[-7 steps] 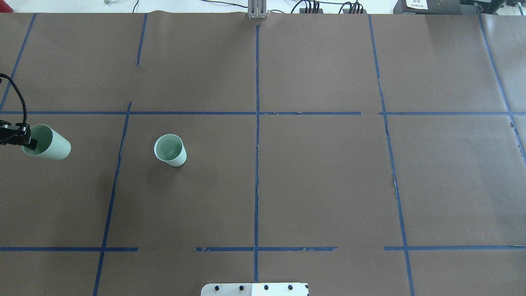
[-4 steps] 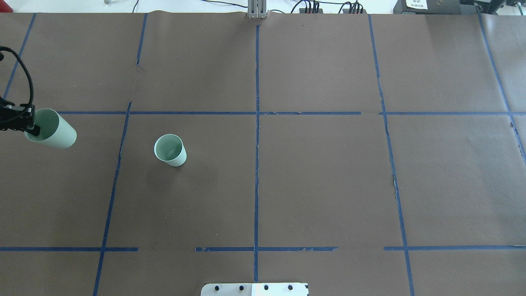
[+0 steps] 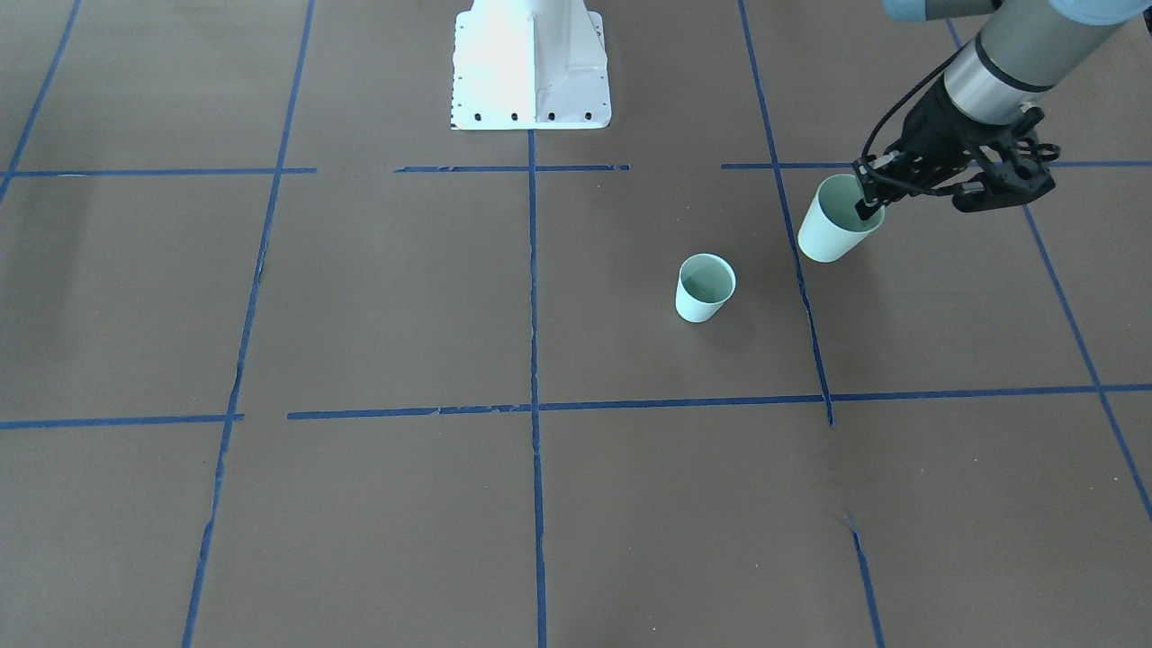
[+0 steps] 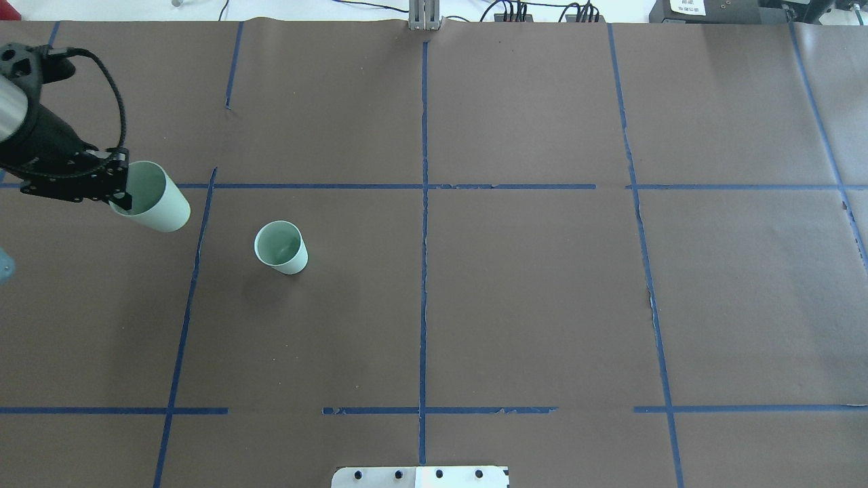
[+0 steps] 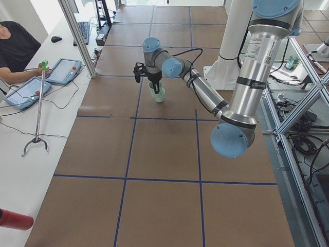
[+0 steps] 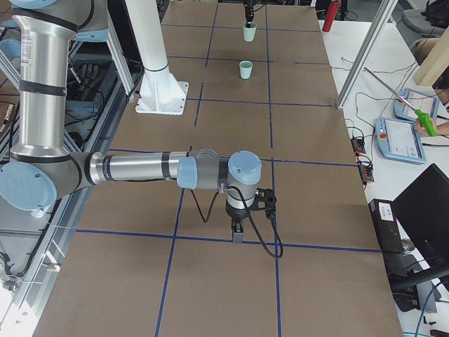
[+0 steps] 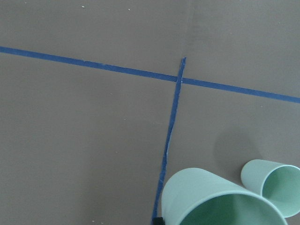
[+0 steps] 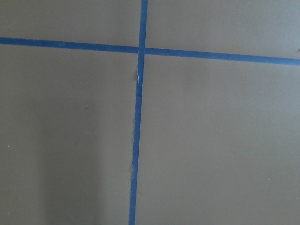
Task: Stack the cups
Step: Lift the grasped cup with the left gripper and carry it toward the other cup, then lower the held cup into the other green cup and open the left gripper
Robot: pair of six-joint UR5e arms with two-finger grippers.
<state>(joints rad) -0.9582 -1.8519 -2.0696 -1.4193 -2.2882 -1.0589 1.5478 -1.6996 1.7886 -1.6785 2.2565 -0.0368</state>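
One cup [image 4: 159, 205], upper left overhead, is rim-clamped by the left gripper [image 4: 126, 198] for nesting into the standing cup [image 4: 280, 248]; jaws of the right gripper [image 6: 237, 234] cannot be judged.

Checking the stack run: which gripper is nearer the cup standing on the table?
Left. The left gripper, holding the other cup, hangs near the standing cup; the right gripper sits far off at the table's opposite end.
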